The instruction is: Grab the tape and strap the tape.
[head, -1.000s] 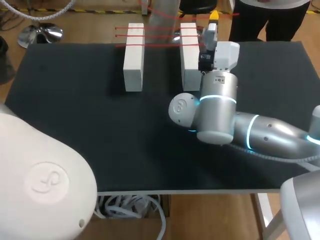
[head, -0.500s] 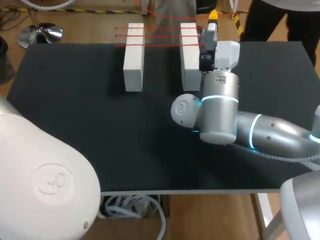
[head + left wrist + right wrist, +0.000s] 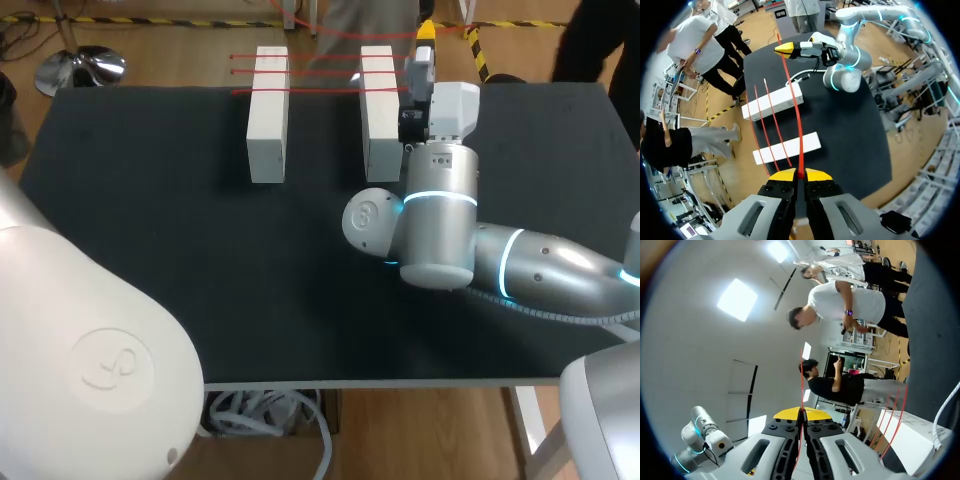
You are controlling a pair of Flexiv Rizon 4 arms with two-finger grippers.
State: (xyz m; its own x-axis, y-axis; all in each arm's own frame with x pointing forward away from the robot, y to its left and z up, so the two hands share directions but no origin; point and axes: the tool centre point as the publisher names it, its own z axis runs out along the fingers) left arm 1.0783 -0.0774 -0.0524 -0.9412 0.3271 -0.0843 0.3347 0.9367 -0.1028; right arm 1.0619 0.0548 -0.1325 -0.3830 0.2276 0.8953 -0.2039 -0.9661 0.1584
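The tape is a thin red strand drawn taut in the air between the two hands, its long axis running left to right over the tabletop. The left hand has its fingers pinched together on one end, high above the tabletop's far side, near the left block; it does not show in the head view. The right hand is pinched on the other end, just right of the right block, near its far end.

Under the tape stand the left block and the right block, parallel, their long sides running near to far. Red strands lie across their far ends, side by side, on the same left-to-right line as the held tape.

From the left wrist view the tape seems to hang just on the near side of those strands, though its height over the blocks is hard to judge. The next move likely calls for both hands to lower together, with the tape square across both blocks. Neither hand is nearer, since each holds an end.
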